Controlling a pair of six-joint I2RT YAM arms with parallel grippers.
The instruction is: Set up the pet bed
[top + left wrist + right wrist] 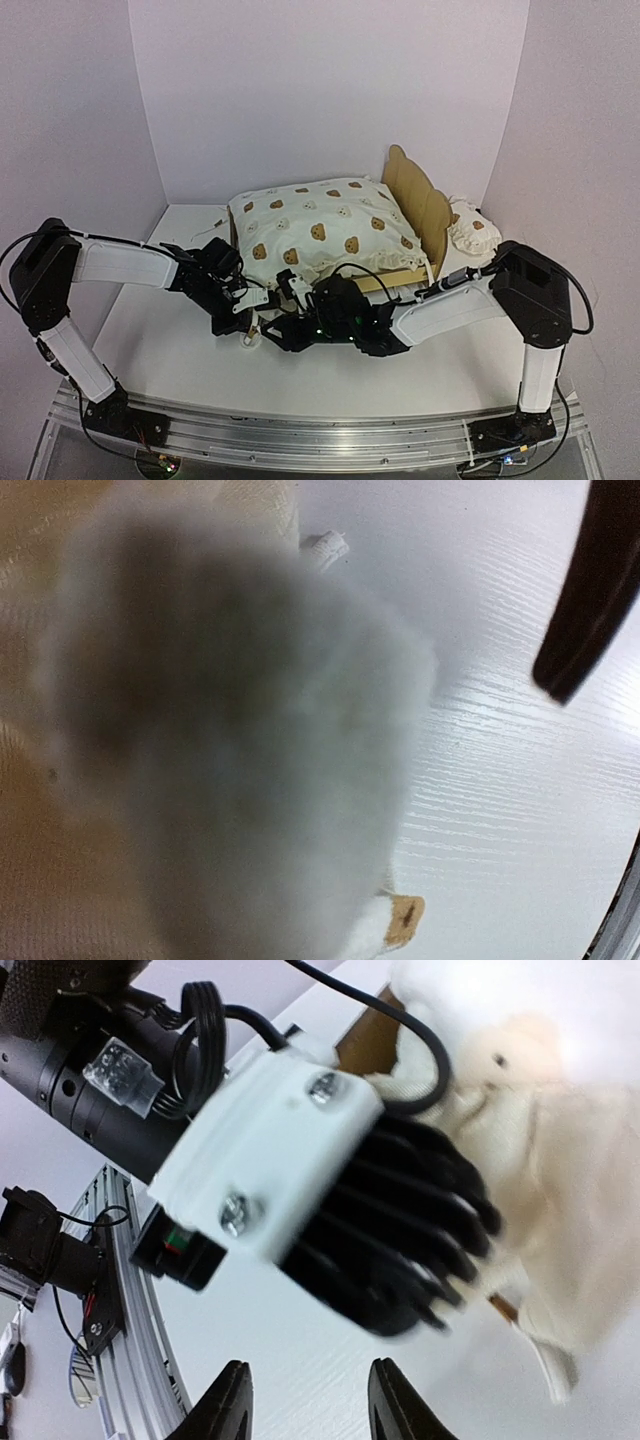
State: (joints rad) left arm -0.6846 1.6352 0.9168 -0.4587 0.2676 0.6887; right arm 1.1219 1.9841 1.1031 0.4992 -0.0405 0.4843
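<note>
The pet bed [418, 200] stands at the back of the table, its tall curved wooden headboard on the right. A cream bear-print cushion [320, 235] lies on it and hides the base. My left gripper [250, 322] is at the cushion's near-left corner. In the left wrist view blurred cream cloth [240, 740] covers its fingers, which stay shut with the cloth bunched at them. My right gripper [310, 1405] is open just beside it, with only bare table between the fingers. The left wrist block [270, 1150] and cushion cloth [560, 1190] fill its view.
A small bear-print pillow [472, 232] rests behind the headboard at the right wall. White walls close in the table [170, 340] on three sides. A metal rail [300, 430] runs along the near edge. A tie end [560, 1380] hangs from the cushion.
</note>
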